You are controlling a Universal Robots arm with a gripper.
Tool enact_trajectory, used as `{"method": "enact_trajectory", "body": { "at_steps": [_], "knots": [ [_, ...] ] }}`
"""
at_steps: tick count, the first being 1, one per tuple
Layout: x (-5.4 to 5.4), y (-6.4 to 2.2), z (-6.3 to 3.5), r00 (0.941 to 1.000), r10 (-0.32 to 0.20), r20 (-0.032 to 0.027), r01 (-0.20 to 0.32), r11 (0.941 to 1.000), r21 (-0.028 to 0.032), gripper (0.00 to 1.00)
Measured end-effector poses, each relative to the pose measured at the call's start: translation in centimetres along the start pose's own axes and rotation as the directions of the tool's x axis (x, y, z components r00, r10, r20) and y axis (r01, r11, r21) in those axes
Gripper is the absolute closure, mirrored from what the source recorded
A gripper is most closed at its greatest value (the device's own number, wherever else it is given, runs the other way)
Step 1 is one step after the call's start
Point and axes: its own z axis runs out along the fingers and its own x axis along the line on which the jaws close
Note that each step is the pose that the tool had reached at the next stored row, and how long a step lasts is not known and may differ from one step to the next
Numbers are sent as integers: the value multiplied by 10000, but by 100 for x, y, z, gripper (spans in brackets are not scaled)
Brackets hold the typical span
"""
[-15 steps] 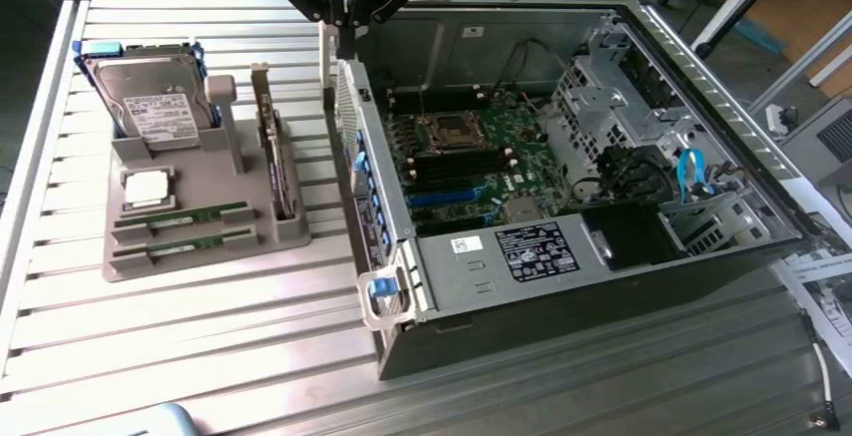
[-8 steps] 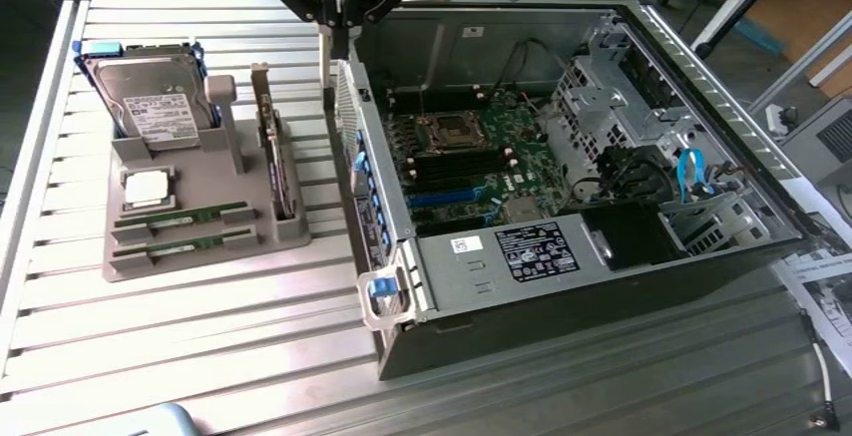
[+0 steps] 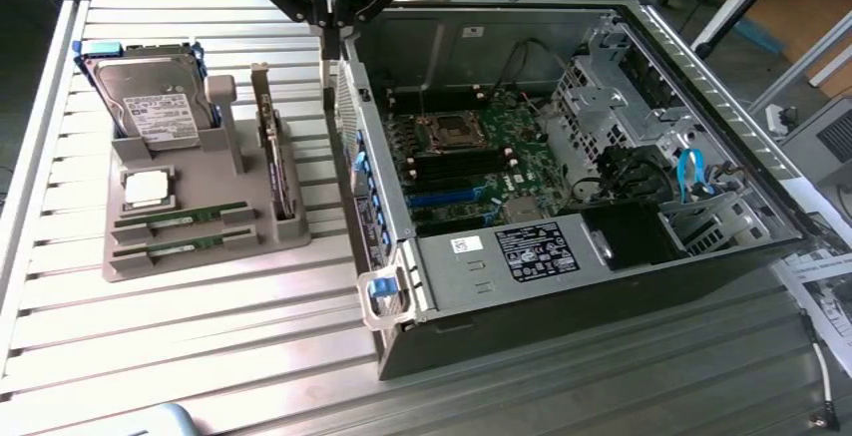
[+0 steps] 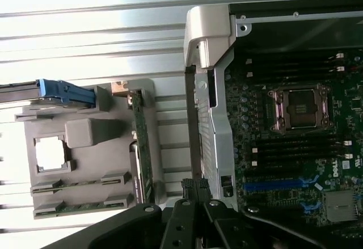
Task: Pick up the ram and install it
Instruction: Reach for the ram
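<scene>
Two ram sticks [image 3: 180, 218] [image 3: 183, 246] lie side by side in the front slots of a grey holder [image 3: 200, 261] on the exterior view's left. The wrist view shows these ram sticks [image 4: 79, 188] in the holder [image 4: 85, 158] too. My gripper [image 3: 326, 29] hangs high at the back, above the near wall of the open computer case [image 3: 399, 286], between the holder and the case. Its fingers [image 4: 195, 189] are shut together with nothing between them. The motherboard [image 3: 493, 172] lies open, with empty black memory slots [image 4: 295, 147] beside the CPU socket [image 4: 300, 107].
The holder also carries a hard drive [image 3: 154, 102], a silver CPU chip [image 3: 147, 189] and an upright expansion card [image 3: 275, 157]. Drive cages and cables [image 3: 665, 177] sit on the case's right side. Everything stands on a ribbed metal table [image 3: 174, 346].
</scene>
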Motion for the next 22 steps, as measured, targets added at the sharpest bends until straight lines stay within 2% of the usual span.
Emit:
{"method": "enact_trajectory", "body": {
  "at_steps": [22],
  "knots": [
    [229, -17, -5, 10000, 0, 0, 0, 10000, 0, 89]
  ]
}}
